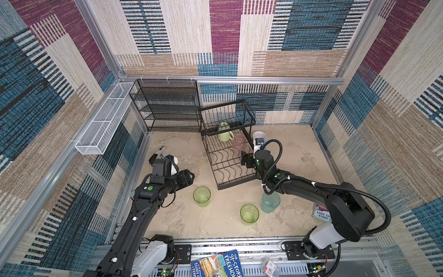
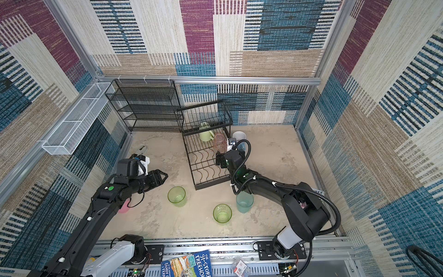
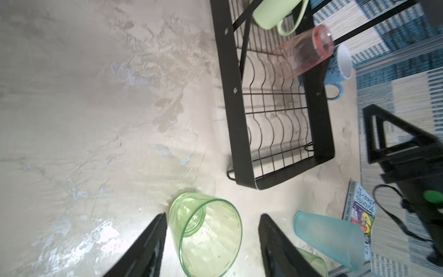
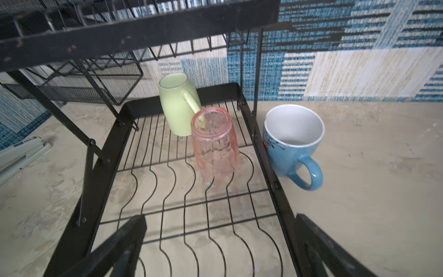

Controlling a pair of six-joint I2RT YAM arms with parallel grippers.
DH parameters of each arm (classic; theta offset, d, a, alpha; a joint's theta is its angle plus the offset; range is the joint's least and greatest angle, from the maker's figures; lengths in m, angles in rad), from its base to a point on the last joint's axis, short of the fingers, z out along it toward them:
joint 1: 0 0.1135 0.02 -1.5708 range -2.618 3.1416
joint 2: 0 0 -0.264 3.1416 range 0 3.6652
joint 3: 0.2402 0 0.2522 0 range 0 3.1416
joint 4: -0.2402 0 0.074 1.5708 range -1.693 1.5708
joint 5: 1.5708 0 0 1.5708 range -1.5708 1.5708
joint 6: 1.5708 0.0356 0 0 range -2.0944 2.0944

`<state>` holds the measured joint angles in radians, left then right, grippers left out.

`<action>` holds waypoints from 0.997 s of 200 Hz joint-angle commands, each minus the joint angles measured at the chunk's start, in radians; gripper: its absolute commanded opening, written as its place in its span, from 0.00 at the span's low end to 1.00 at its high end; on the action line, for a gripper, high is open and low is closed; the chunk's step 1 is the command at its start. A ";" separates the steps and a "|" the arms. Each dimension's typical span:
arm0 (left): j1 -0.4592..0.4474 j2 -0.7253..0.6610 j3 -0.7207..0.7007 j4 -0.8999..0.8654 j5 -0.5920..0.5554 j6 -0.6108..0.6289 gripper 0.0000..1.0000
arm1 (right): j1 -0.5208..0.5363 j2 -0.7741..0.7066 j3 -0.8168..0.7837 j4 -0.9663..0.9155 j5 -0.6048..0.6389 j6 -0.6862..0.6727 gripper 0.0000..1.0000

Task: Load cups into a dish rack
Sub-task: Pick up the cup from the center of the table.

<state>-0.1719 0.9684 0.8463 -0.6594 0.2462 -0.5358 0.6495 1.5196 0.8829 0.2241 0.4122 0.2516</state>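
Observation:
The black wire dish rack (image 1: 236, 184) stands mid-table. On its lower tray (image 4: 107, 156) a pale green mug (image 1: 224, 134) and a translucent pink tumbler (image 1: 239, 141) rest upside down. A light blue mug (image 4: 290, 141) stands on the table right beside the rack. Two green tumblers (image 1: 201, 195) (image 1: 249, 213) and a teal one (image 1: 270, 202) stand in front. An opaque pink cup (image 2: 123, 207) peeks from under the left arm. My left gripper (image 3: 213, 215) is open, its fingers above and to the left of the nearer green tumbler (image 3: 206, 237) without touching. My right gripper (image 4: 220, 230) is open and empty over the tray's front right corner.
A black mesh shelf unit (image 1: 167, 105) stands at the back left, and a long white mesh trough (image 1: 105, 120) hangs on the left wall. A pale stapler-like object (image 1: 161, 151) lies beyond the left wrist. One book (image 1: 322, 213) lies under the right arm.

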 commanded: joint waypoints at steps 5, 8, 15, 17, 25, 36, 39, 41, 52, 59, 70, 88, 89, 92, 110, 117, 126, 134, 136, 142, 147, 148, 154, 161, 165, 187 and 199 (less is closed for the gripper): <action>-0.055 0.021 0.016 -0.124 -0.112 -0.034 0.61 | 0.001 -0.059 0.022 -0.252 -0.065 0.068 0.98; -0.063 0.024 0.017 -0.134 -0.124 -0.037 0.60 | 0.001 -0.066 0.024 -0.267 -0.073 0.071 0.98; -0.081 0.029 0.022 -0.154 -0.152 -0.042 0.58 | 0.001 -0.081 0.026 -0.300 -0.094 0.075 0.98; -0.086 0.031 0.023 -0.160 -0.160 -0.042 0.58 | 0.000 -0.084 0.026 -0.308 -0.100 0.074 0.98; -0.106 0.039 0.023 -0.178 -0.188 -0.051 0.58 | -0.001 -0.093 0.030 -0.330 -0.122 0.074 0.98; -0.139 0.051 0.020 -0.198 -0.220 -0.068 0.57 | -0.001 -0.102 0.034 -0.358 -0.158 0.065 0.97; -0.150 0.054 0.020 -0.202 -0.225 -0.074 0.56 | -0.001 -0.104 0.033 -0.365 -0.165 0.065 0.97; -0.157 0.057 0.020 -0.206 -0.228 -0.079 0.56 | -0.001 -0.106 0.034 -0.369 -0.171 0.064 0.97; -0.198 0.069 0.021 -0.223 -0.250 -0.098 0.55 | -0.001 -0.109 0.039 -0.388 -0.198 0.063 0.97; -0.219 0.077 0.028 -0.244 -0.271 -0.108 0.54 | -0.002 -0.109 0.043 -0.399 -0.211 0.061 0.96; -0.249 0.081 0.035 -0.269 -0.299 -0.125 0.52 | -0.004 -0.111 0.049 -0.412 -0.233 0.067 0.96; -0.282 0.078 0.039 -0.294 -0.319 -0.150 0.50 | -0.018 -0.123 0.044 -0.409 -0.290 0.074 0.95; -0.284 0.078 0.039 -0.295 -0.320 -0.151 0.50 | -0.019 -0.123 0.043 -0.408 -0.293 0.074 0.95; -0.288 0.079 0.039 -0.297 -0.322 -0.155 0.49 | -0.022 -0.125 0.042 -0.405 -0.303 0.075 0.95; -0.313 0.095 0.032 -0.300 -0.329 -0.172 0.48 | -0.031 -0.134 0.026 -0.391 -0.351 0.079 0.95; -0.322 0.105 0.034 -0.298 -0.332 -0.178 0.47 | -0.033 -0.137 0.020 -0.388 -0.361 0.082 0.95; -0.337 0.122 0.042 -0.298 -0.340 -0.183 0.47 | -0.036 -0.143 0.013 -0.386 -0.373 0.082 0.95; -0.348 0.140 0.051 -0.297 -0.344 -0.185 0.47 | -0.039 -0.150 0.008 -0.384 -0.383 0.083 0.94; -0.350 0.145 0.054 -0.297 -0.345 -0.185 0.47 | -0.039 -0.152 0.007 -0.384 -0.386 0.083 0.94; -0.356 0.160 0.063 -0.296 -0.349 -0.183 0.47 | -0.040 -0.158 0.001 -0.383 -0.394 0.086 0.94; -0.359 0.174 0.070 -0.297 -0.353 -0.182 0.47 | -0.041 -0.165 -0.003 -0.380 -0.401 0.087 0.94; -0.360 0.176 0.070 -0.297 -0.353 -0.181 0.47 | -0.042 -0.167 -0.005 -0.380 -0.402 0.087 0.94; -0.362 0.192 0.076 -0.297 -0.353 -0.178 0.47 | -0.041 -0.176 -0.010 -0.379 -0.409 0.089 0.94; -0.363 0.208 0.082 -0.297 -0.354 -0.174 0.47 | -0.043 -0.185 -0.015 -0.379 -0.412 0.091 0.94; -0.363 0.217 0.085 -0.297 -0.355 -0.174 0.47 | -0.043 -0.191 -0.019 -0.378 -0.416 0.092 0.94; -0.363 0.258 0.087 -0.285 -0.353 -0.170 0.45 | -0.043 -0.218 -0.032 -0.376 -0.423 0.095 0.94; -0.363 0.280 0.083 -0.275 -0.344 -0.168 0.43 | -0.043 -0.229 -0.038 -0.378 -0.423 0.094 0.94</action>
<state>-0.5343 1.2186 0.9264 -0.9451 -0.0933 -0.7002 0.6056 1.3128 0.8536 -0.1719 0.0147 0.3317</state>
